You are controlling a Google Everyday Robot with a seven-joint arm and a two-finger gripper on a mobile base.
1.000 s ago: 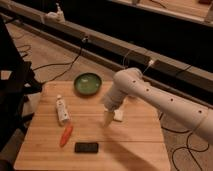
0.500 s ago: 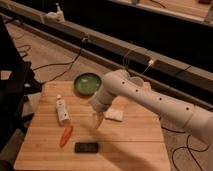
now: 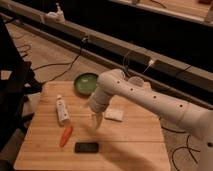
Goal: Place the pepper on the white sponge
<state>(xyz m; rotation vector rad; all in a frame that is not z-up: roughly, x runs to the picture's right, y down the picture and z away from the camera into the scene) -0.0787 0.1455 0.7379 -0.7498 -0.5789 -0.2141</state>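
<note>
From my station I see the gripper (image 3: 95, 120) hanging tip-down over the middle of the wooden table (image 3: 135, 147), well above the boards, at the end of the white arm (image 3: 150, 97) that comes in from the picture's right. I can't tell if the pincer is released or clenched. The pepper (image 3: 66, 135) lies flat on the table, down-left of the pincer toward the near edge and apart from it. It's orange-red, with its long axis diagonal, the upper end leaning toward the pincer and the lower end toward the front-left corner. I can't tell which end is the tip. The white sponge (image 3: 114, 114) lies flat just to the pincer's right in the picture, not touching it, well apart from the pepper. A black slab (image 3: 86, 147) lies nearer the front edge, just below the pincer and right beside the pepper's lower end. A white tube (image 3: 62, 109) lies left of the pincer, above the pepper, long axis roughly front to back. I can't read its print. A green bowl (image 3: 86, 83) sits beyond the pincer near the far edge, and a paper cup (image 3: 135, 81) is partly hidden behind the arm. The surface is light planked wood, the floor is brownish with black cables (image 3: 55, 65), and a dark ledge (image 3: 165, 62) runs across behind
</note>
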